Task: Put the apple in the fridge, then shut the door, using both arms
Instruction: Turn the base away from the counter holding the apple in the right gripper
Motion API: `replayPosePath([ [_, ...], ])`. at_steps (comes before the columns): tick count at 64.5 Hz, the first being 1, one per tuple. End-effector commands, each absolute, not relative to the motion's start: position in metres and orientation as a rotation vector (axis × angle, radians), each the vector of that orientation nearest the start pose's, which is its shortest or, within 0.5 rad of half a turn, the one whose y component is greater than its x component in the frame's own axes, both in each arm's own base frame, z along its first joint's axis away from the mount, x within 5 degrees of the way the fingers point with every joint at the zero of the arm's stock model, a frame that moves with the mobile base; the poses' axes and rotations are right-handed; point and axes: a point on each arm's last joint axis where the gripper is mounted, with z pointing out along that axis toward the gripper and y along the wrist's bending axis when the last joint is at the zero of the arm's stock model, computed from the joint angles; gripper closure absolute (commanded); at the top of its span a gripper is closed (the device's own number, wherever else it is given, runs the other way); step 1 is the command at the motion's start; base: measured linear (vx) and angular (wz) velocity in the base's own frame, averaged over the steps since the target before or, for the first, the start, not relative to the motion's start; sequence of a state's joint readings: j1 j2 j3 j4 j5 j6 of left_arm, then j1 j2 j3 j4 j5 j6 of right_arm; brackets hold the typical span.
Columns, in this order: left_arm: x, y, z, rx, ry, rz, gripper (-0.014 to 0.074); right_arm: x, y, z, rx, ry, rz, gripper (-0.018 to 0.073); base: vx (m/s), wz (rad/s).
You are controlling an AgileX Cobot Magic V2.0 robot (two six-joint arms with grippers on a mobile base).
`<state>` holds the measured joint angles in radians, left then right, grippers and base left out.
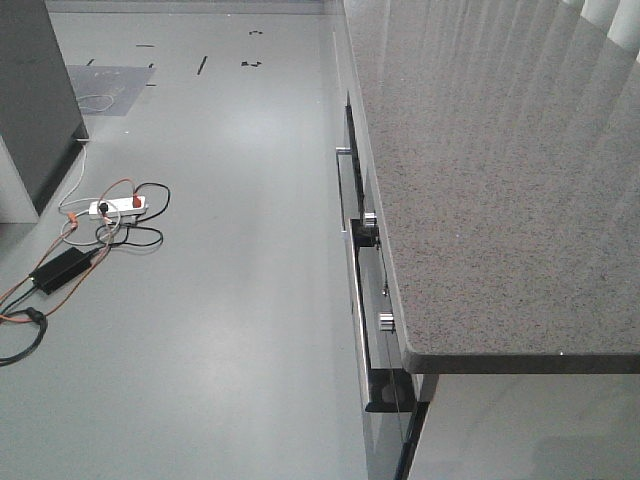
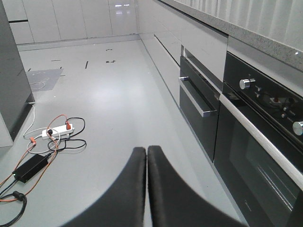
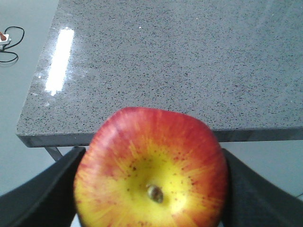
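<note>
The apple (image 3: 151, 165), red with a yellow patch around its stem end, fills the bottom of the right wrist view. My right gripper (image 3: 152, 153) is shut on it, with one black finger (image 3: 42, 189) on each side. It hangs in front of the counter's edge. My left gripper (image 2: 147, 150) is shut with nothing in it, its two fingers pressed together above the floor. A tall dark grey body (image 1: 35, 100) at the far left looks like the fridge's side (image 2: 9, 85). Its door and inside are out of view. The front view shows neither gripper.
A speckled grey stone counter (image 1: 500, 180) runs along the right, and its corner (image 3: 28, 132) is just ahead of the apple. Below it are black built-in ovens (image 2: 265, 151) with steel handles (image 2: 196, 101). A white power strip (image 1: 118, 206), cables and a black adapter (image 1: 60, 268) lie on the floor at left.
</note>
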<state>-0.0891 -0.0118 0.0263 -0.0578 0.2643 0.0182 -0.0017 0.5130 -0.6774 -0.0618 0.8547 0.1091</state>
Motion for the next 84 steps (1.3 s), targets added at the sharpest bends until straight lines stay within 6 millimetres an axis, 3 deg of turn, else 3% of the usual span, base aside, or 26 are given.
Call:
replayPosePath([
  [1,0.0553,-0.0063,0.1819,0.046,1.696,-0.119,0.0601,0.0884,-0.0048,0.3420,0.090,2.066,-0.019,0.0459,0.00,0.00],
  [84,0.0553,-0.0063,0.1819,0.046,1.696,-0.119,0.0601,0.0881,-0.0049,0.3416,0.090,2.072,-0.022,0.0459,0.00,0.00],
])
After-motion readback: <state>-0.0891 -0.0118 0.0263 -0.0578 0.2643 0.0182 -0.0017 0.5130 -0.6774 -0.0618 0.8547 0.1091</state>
